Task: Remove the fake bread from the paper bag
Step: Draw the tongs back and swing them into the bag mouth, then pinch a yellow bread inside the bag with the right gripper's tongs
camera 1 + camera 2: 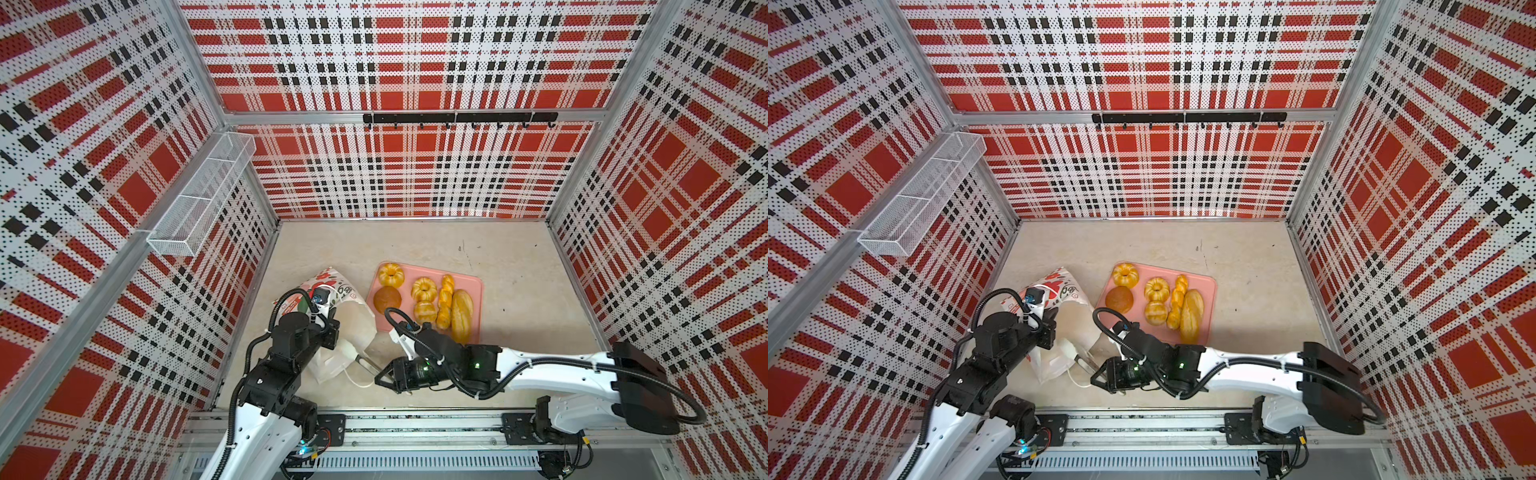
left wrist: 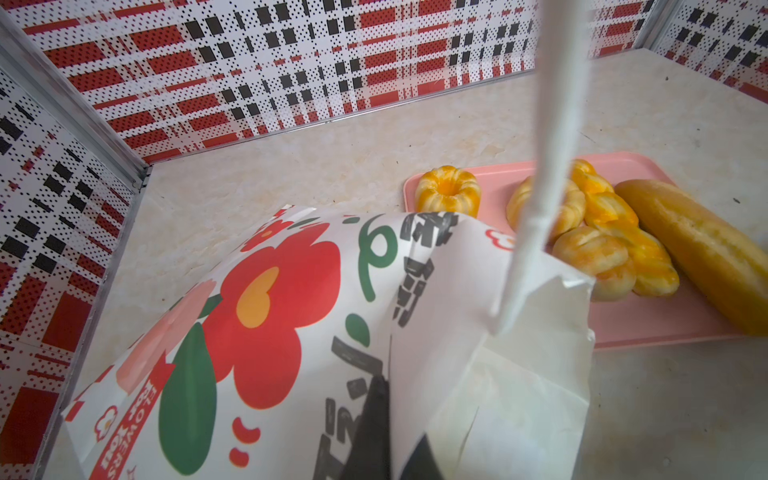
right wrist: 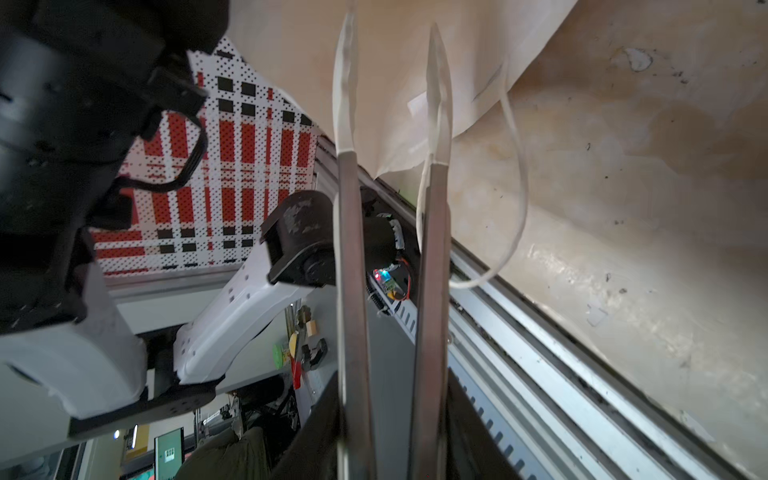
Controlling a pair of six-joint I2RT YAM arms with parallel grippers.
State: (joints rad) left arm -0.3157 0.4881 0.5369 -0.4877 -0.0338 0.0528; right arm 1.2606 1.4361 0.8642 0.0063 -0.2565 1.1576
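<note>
fake bread (image 1: pixel 461 316) glossy, 6 on pink tray (image 1: pixel 471 282) | paper bag (image 1: pixel 353 320) pinched in closed left hand (image 2: pixel 392 449) | right hand (image 1: pixel 384 376) clamps tongs (image 3: pixel 351 249)

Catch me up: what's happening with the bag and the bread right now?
The left gripper is shut on the paper bag, holding it tipped on the table. The right gripper holds metal tongs whose tips are at the bag's mouth, with nothing between them. Six pieces of fake bread lie on the pink tray beside the bag. Whether any bread is left inside cannot be seen.
</note>
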